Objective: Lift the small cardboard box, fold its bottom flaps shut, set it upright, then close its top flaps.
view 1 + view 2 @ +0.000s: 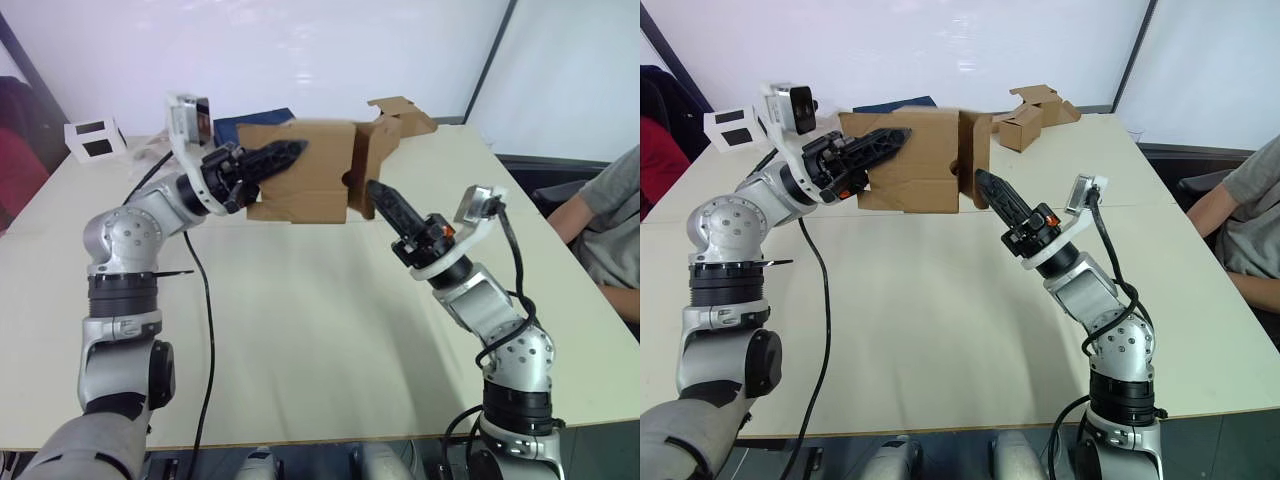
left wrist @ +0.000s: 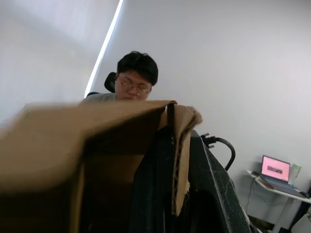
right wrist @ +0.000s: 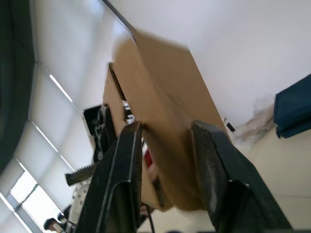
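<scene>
Cardboard box (image 1: 912, 160) hangs above the table's (image 1: 940, 330) far side at twelve o'clock, left gripper (image 1: 876, 142) clamped on one wall, right gripper (image 1: 992, 192) spread at a flap edge, so a hard push could twist it loose.

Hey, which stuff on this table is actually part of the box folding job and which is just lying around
In the job:
box, held up off the table
left gripper, shut on a box wall
right gripper, at the box's open end

Lying about:
tan boxes at the far edge
white box
dark blue thing behind the box
</scene>
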